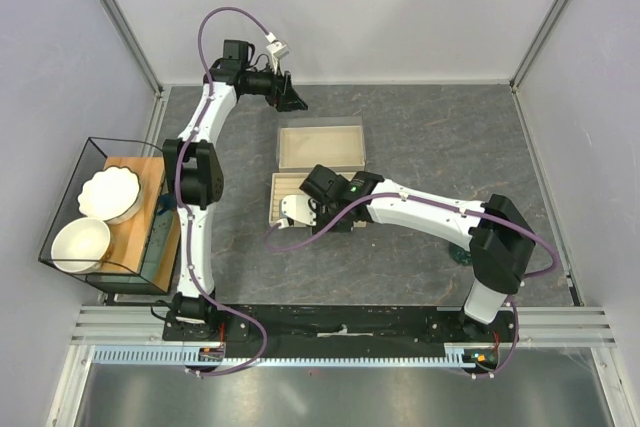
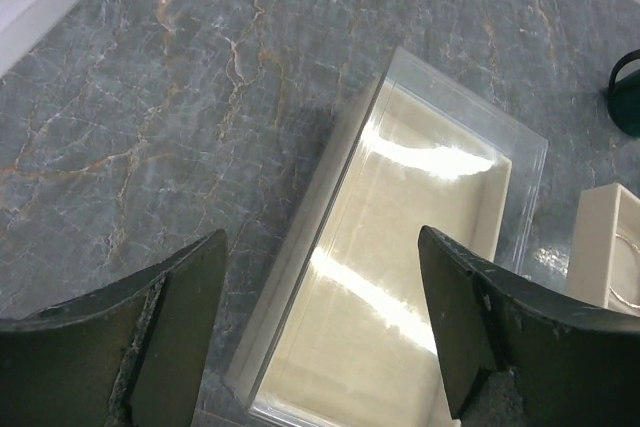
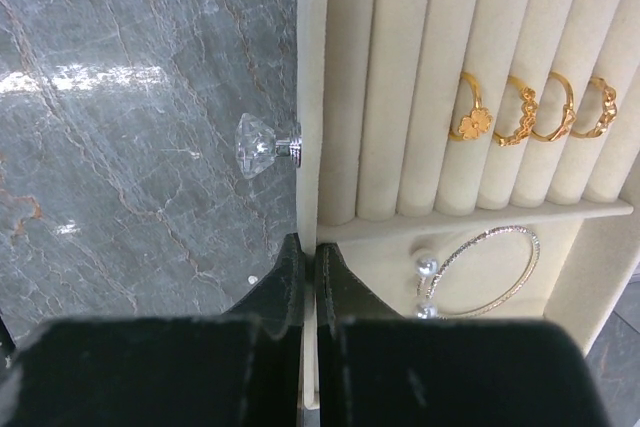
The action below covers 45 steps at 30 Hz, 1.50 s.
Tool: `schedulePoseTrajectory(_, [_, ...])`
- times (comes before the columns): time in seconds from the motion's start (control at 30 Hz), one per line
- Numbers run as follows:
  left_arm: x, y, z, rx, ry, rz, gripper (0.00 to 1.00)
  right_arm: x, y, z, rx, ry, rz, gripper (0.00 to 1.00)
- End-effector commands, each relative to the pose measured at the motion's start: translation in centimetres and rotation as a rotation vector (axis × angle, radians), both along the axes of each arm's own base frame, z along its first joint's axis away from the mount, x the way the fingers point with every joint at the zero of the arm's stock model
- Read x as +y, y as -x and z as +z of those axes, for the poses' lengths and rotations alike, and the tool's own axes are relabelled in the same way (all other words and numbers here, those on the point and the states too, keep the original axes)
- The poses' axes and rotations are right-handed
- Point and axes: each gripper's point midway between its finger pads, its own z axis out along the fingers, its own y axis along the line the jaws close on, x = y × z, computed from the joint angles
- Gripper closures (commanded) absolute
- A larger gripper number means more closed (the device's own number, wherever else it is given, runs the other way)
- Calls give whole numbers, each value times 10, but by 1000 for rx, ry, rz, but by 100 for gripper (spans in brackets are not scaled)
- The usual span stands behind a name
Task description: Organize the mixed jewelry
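Observation:
The beige slotted tray box (image 3: 340,77) holds several gold rings (image 3: 470,115) in its roll slots. A thin silver hoop with two pearls (image 3: 490,272) lies in the compartment below them. My right gripper (image 3: 310,259) is shut on the tray's side wall, just below its crystal knob (image 3: 258,144). In the top view it (image 1: 298,209) sits over the tray (image 1: 275,190). My left gripper (image 2: 320,247) is open and empty, hovering just behind a clear-walled beige box (image 2: 400,277) at the back (image 1: 320,146).
A dark green glass vessel (image 2: 628,92) stands right of the boxes, partly under my right arm (image 1: 462,252). A wire-framed stand at the left edge holds two white bowls (image 1: 108,193) on a wooden board. Walls enclose the grey marble table.

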Motion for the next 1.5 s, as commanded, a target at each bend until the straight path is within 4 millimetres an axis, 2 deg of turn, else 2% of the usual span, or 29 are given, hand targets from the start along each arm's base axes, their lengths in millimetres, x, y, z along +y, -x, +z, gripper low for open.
schedulePoseTrajectory(0.0, [-8, -1, 18, -98, 25, -71, 16, 14, -18, 15, -52, -60, 12, 100])
schedulePoseTrajectory(0.43, [-24, 9, 8, -87, 69, -154, 13, 13, -34, 11, -47, -67, 9, 100])
schedulePoseTrajectory(0.67, [-33, 12, -18, -87, 9, -168, 10, 15, -37, 11, -24, -89, 12, 100])
schedulePoseTrajectory(0.93, [-38, 12, -33, -65, -11, -171, 9, 17, -39, 14, -21, -104, 7, 100])
schedulePoseTrajectory(1.27, [-40, 23, -40, -40, -18, -196, 10, 14, -45, 8, -7, -107, 3, 100])
schedulePoseTrajectory(1.47, [-41, 27, -39, -39, -15, -207, 10, 9, -57, 7, -15, -110, 6, 100])
